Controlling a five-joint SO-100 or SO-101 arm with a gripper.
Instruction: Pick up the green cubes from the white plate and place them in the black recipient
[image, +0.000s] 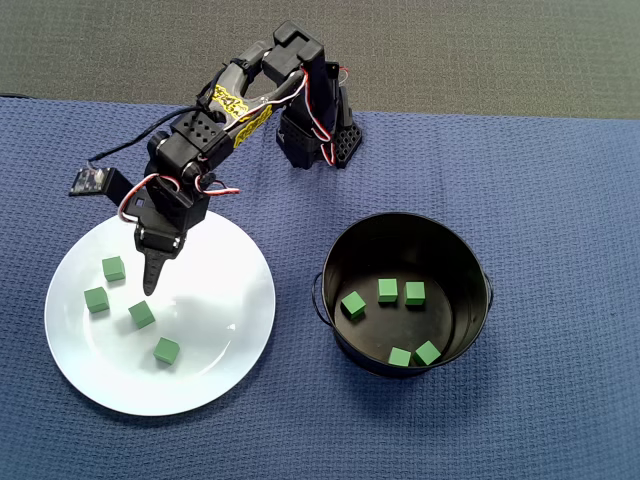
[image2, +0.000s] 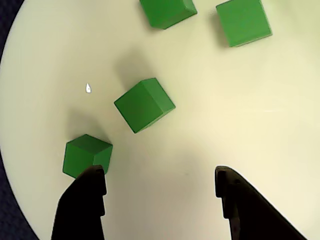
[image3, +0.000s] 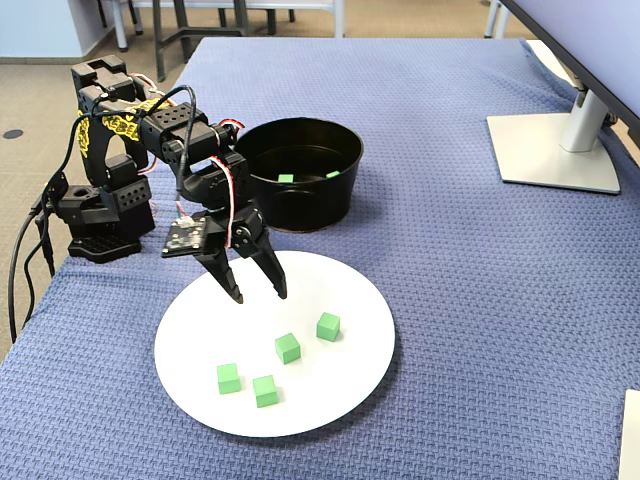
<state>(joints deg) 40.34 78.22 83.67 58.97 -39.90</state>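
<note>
Several green cubes (image: 141, 314) lie on the left half of the white plate (image: 220, 290) in the overhead view. Several more green cubes (image: 387, 290) rest on the floor of the black recipient (image: 450, 255) to the right. My gripper (image: 152, 285) hangs open over the plate's upper left part, empty. In the wrist view my gripper (image2: 160, 172) has bare plate (image2: 225, 110) between its jaws; one cube (image2: 86, 155) sits just beyond the left fingertip, another cube (image2: 144, 105) further ahead. In the fixed view my gripper (image3: 260, 296) points down at the plate (image3: 340, 290), behind the cubes (image3: 288, 347).
The arm's base (image: 315, 140) stands behind the plate and left of the pot on a blue woven cloth. A monitor stand (image3: 555, 150) is at the far right of the table in the fixed view. The pot (image3: 300, 210) stands close behind the plate.
</note>
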